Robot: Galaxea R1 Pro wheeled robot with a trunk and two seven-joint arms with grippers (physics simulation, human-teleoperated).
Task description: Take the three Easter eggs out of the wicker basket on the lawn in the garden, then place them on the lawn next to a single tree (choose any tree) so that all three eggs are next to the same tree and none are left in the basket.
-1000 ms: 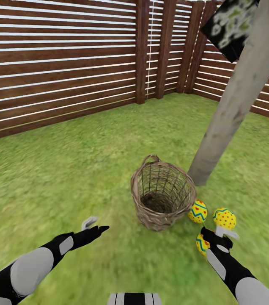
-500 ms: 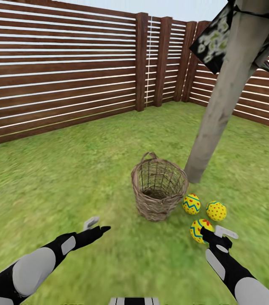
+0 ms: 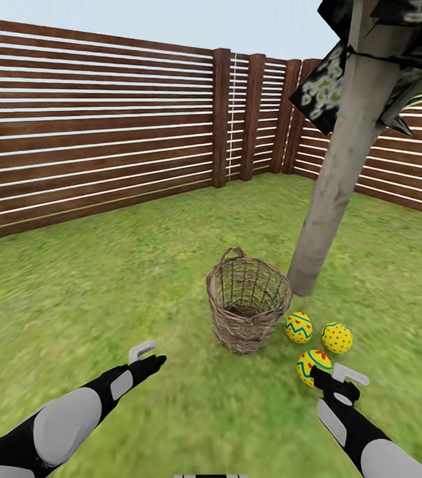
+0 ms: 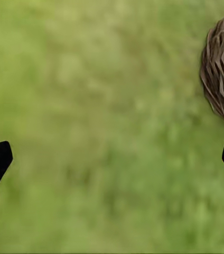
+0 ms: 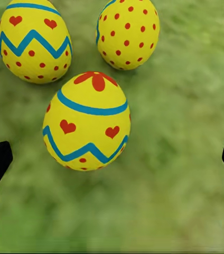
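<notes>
Now all 3 Easter eggs (image 3: pixel 318 340) lie on the lawn (image 3: pixel 105 292) by the tree (image 3: pixel 327 206), the nearest just ahead of your wide, empty right hand (image 3: pixel 330 380), so withdraw.

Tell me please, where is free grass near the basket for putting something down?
Free: the wide lawn between the wicker basket and the fence, and the grass in front of the left gripper. Crowded: the patch between basket, tree and right gripper, where three eggs lie.
</notes>
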